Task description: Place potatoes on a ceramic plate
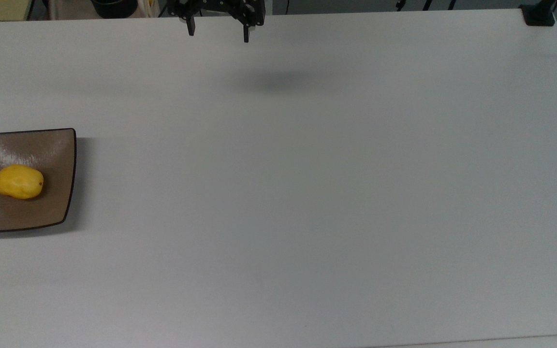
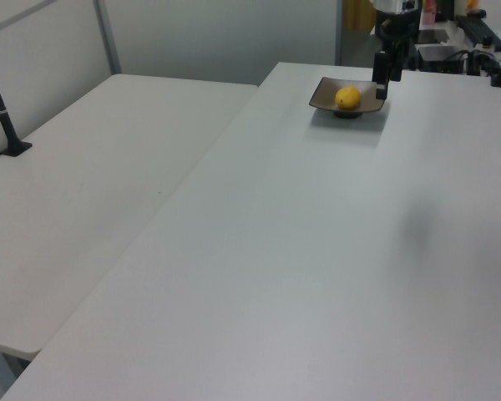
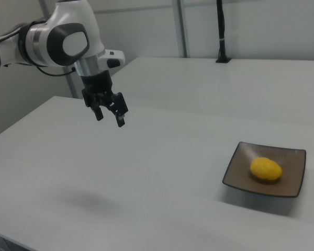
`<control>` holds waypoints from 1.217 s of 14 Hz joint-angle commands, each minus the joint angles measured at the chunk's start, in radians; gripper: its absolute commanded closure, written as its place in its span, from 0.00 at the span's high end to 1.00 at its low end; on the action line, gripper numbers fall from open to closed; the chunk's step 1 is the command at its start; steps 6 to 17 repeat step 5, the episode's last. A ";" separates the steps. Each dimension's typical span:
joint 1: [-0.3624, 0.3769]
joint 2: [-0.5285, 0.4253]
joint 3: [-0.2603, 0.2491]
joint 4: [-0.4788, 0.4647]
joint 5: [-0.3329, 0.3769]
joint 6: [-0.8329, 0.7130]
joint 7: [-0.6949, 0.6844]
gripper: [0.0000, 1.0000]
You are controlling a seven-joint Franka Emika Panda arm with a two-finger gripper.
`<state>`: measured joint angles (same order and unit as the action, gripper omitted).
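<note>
The yellow potato [image 1: 18,181] lies on the brown square ceramic plate [image 1: 58,145] at the top view's left edge. In the right view the potato [image 3: 266,169] rests in the middle of the plate [image 3: 295,187], and in the left view the potato [image 2: 347,98] sits on the plate [image 2: 322,101] at the far end of the table. My gripper [image 1: 218,34] hangs high over the table's far edge, open and holding nothing, well apart from the plate. It shows as gripper [image 3: 110,118] in the right view and gripper [image 2: 382,83] in the left view.
A wide white table [image 1: 307,193] spreads to the right of the plate. A black post base [image 1: 538,14] stands at its far right corner. A second white table [image 2: 92,184] adjoins it in the left view, with a black post [image 2: 4,125].
</note>
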<state>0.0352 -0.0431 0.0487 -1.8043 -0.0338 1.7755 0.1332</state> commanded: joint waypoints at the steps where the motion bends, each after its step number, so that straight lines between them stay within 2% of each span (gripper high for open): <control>1: 0.005 -0.011 -0.009 -0.029 0.028 0.025 -0.010 1.00; 17: 0.005 -0.006 -0.010 -0.029 0.028 0.032 -0.023 1.00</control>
